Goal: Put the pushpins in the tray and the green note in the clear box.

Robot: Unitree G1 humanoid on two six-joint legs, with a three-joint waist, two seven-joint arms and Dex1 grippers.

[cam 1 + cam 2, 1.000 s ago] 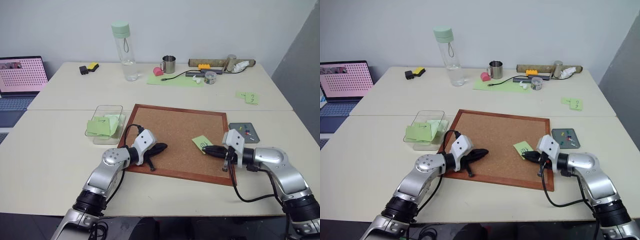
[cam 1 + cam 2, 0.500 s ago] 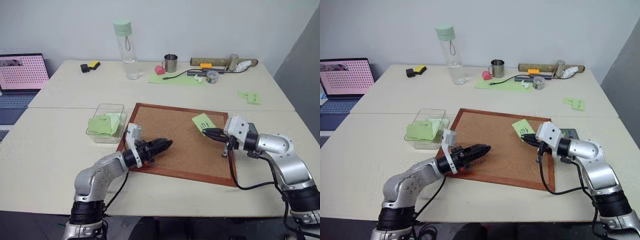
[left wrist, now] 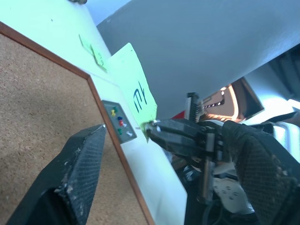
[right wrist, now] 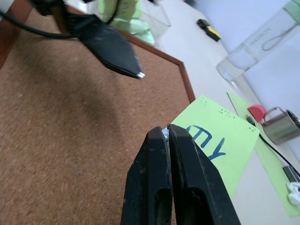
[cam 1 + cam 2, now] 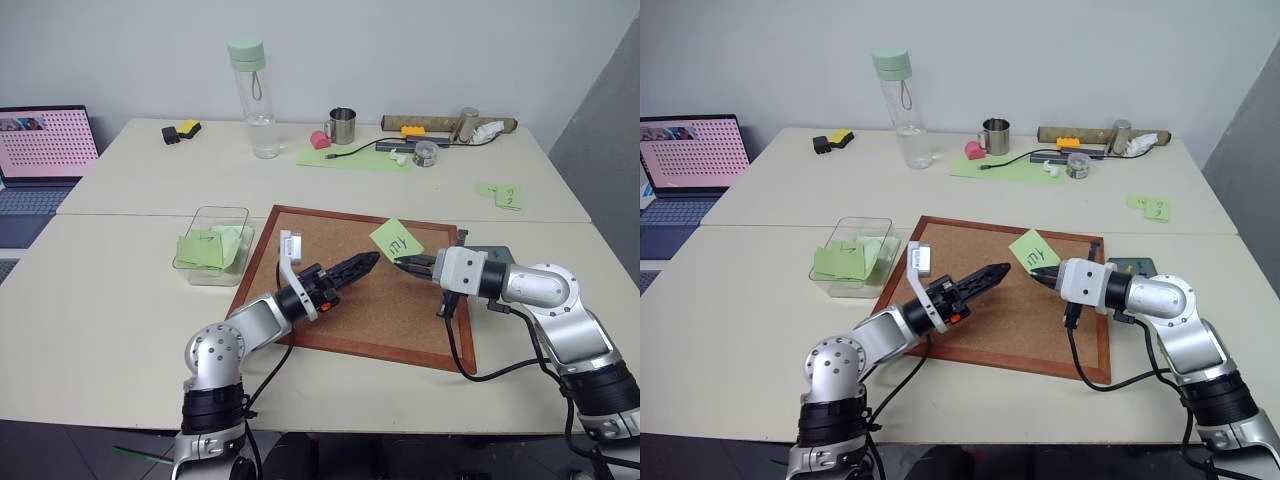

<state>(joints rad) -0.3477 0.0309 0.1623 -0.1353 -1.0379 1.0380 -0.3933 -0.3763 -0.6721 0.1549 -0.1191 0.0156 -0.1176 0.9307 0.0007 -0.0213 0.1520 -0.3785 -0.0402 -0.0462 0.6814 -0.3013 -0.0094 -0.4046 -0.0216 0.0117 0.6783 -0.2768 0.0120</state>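
Note:
My right gripper (image 5: pixel 399 263) is shut on the lower edge of the green note (image 5: pixel 397 240), holding it in the air over the cork board's (image 5: pixel 340 305) right part. My left gripper (image 5: pixel 364 263) is open, pointing at the note from the left, a short way off. The left wrist view shows both of its fingers (image 3: pixel 79 173) and the held note (image 3: pixel 136 89). The grey tray (image 3: pixel 112 108) lies beside the board's right edge with red (image 3: pixel 120 123) and green (image 3: pixel 119 131) pushpins among other pins. The clear box (image 5: pixel 205 278) sits left of the board with green notes inside.
On the far table stand a water bottle (image 5: pixel 250 100), a metal mug (image 5: pixel 340 127), a pale green sheet (image 5: pixel 350 158) and cables. A laptop (image 5: pixel 40 150) is at far left. More green notes (image 5: pixel 500 193) lie at right.
My right gripper has lifted the green note off the board and carried it up and left. My left arm has risen and rolled, and its gripper has opened, now pointing at the note.

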